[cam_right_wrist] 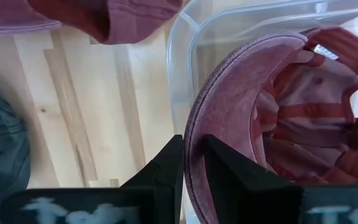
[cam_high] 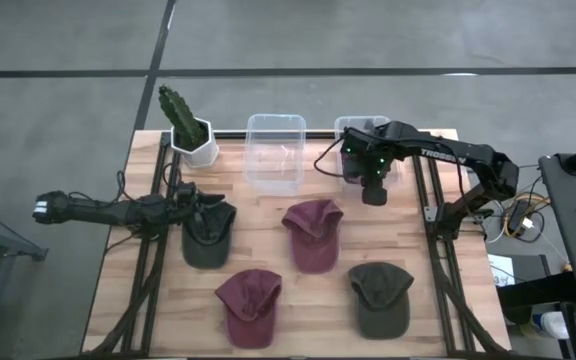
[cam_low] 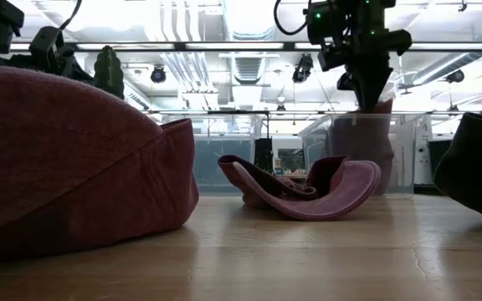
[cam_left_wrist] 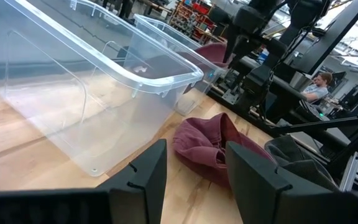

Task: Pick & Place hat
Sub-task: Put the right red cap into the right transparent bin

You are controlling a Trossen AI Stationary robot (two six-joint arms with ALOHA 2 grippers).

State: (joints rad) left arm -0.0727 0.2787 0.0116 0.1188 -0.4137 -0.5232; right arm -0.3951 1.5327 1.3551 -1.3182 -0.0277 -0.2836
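The right-hand clear bin [cam_right_wrist: 241, 25] holds most of the maroon hat [cam_right_wrist: 272, 106]; its brim rises between the right gripper [cam_right_wrist: 193, 168] fingers, clenched on it. The left gripper [cam_left_wrist: 194, 168], released, seems to hover over a dark cap [cam_high: 208, 232].

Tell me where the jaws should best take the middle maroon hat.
Probably the brim of the maroon hat, from above: in the low view its brim curls up off the table, a thin edge the jaws could close across. The crown looks soft and slumped.
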